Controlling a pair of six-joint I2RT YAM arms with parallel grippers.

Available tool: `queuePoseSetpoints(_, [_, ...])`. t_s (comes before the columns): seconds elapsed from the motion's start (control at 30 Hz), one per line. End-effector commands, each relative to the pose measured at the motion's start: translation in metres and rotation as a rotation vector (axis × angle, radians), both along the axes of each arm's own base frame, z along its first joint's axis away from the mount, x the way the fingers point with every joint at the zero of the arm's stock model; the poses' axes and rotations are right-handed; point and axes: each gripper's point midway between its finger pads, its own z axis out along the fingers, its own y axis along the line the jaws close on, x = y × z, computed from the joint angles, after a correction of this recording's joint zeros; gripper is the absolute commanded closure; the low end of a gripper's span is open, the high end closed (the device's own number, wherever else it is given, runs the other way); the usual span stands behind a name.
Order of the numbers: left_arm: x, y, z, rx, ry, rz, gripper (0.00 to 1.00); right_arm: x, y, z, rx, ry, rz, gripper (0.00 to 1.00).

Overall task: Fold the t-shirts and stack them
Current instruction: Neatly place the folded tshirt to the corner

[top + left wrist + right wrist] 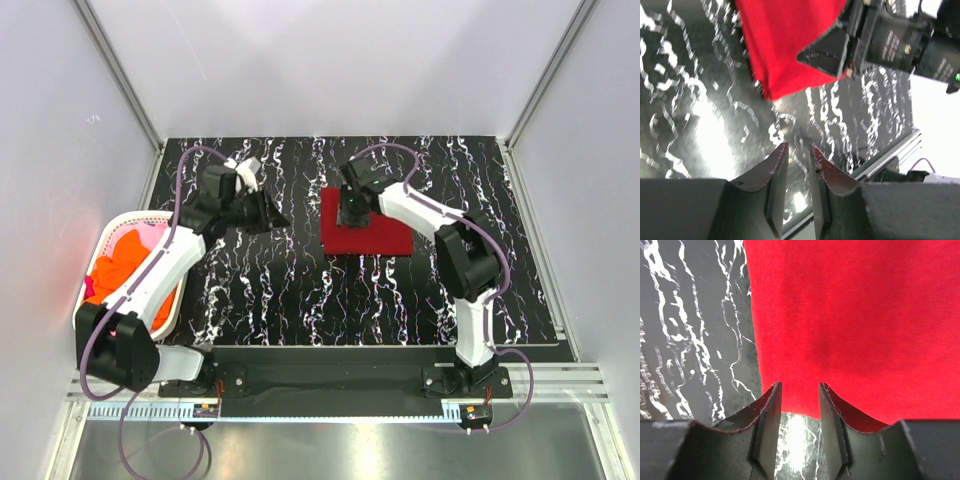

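White walls (330,60) box in a black, white-veined table (260,290). At its left edge stands a white basket (110,232) holding the orange t-shirts (120,262) and a pink t-shirt (152,236), all unfolded. The folded dark red t-shirt (372,232) lies flat right of centre, slightly longer left to right than near to far.

My right gripper (350,212) hovers over that shirt's left edge with its jaws parted and nothing between them. My left gripper (268,215) hangs over bare table between basket and red shirt. It points right, with only a narrow gap between its jaws, and is empty.

I judge the next shirt has to come from the basket. That is left of both hands, and the left arm is clearly nearer.

The left wrist view shows a label (895,44) on the right gripper's body, but its print is too small to read.
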Motion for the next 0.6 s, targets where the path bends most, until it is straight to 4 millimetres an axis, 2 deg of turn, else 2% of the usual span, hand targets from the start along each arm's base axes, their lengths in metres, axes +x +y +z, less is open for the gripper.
queuePoseSetpoints(0.0, [-0.019, 0.008, -0.001, 0.011, 0.002, -0.044, 0.72, 0.003, 0.010, 0.003, -0.054, -0.033, -0.003, 0.58])
queuePoseSetpoints(0.07, [-0.022, 0.014, 0.001, 0.025, -0.017, -0.042, 0.71, -0.004, 0.018, -0.002, -0.080, -0.040, 0.027, 0.57])
queuePoseSetpoints(0.3, [-0.028, 0.023, -0.019, 0.064, 0.009, -0.029, 0.71, -0.028, 0.041, -0.023, -0.173, -0.048, 0.125, 0.54])
queuePoseSetpoints(0.57, [-0.027, 0.028, -0.034, 0.089, 0.041, -0.012, 0.71, -0.030, 0.041, -0.044, -0.283, -0.050, 0.166, 0.54])
